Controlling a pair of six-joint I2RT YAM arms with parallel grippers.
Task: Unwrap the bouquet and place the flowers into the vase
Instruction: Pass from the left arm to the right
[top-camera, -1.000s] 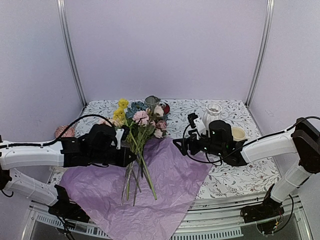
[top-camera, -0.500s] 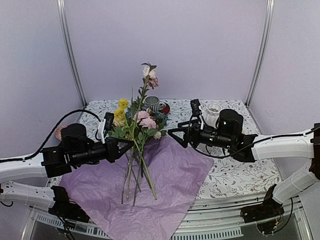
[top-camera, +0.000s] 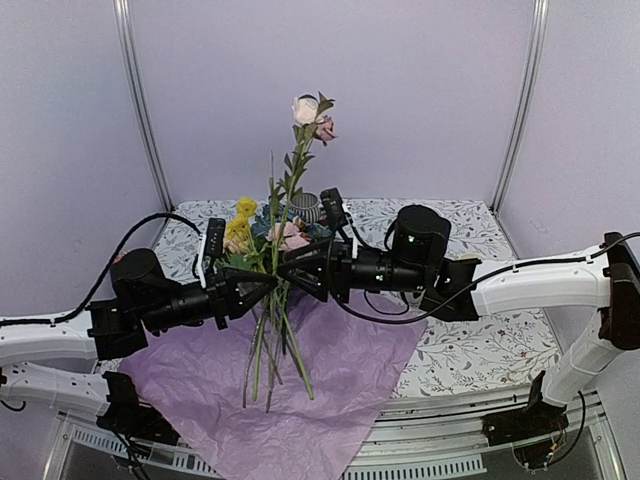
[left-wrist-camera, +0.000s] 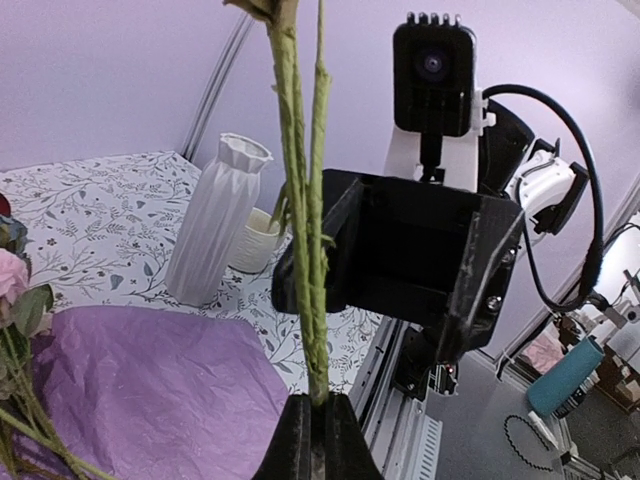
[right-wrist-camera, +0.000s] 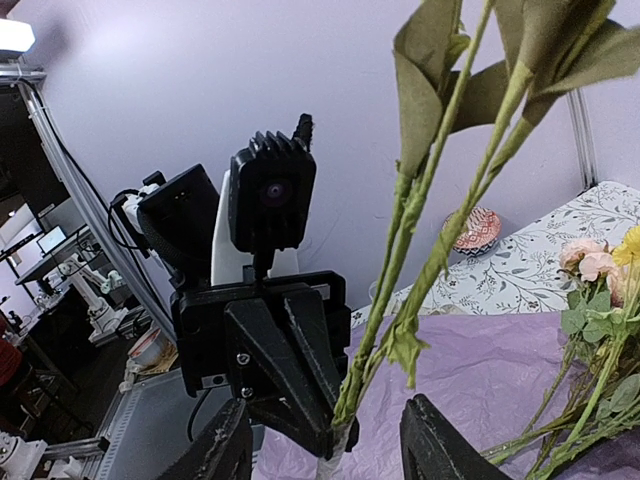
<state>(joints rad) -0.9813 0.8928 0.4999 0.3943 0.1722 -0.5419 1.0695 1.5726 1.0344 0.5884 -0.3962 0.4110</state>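
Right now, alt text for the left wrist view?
The left gripper, jaws shut, pins two upright green stems. Just behind them the black right gripper faces the camera, jaws apart. Farther back a white ribbed vase and cream mug stand on the floral table, purple tissue paper lower left.

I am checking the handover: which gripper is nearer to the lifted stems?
Left. The left gripper is shut on the lifted stems, so it touches them. The right gripper stands open around the same stems, one jaw on each side, without visible contact.
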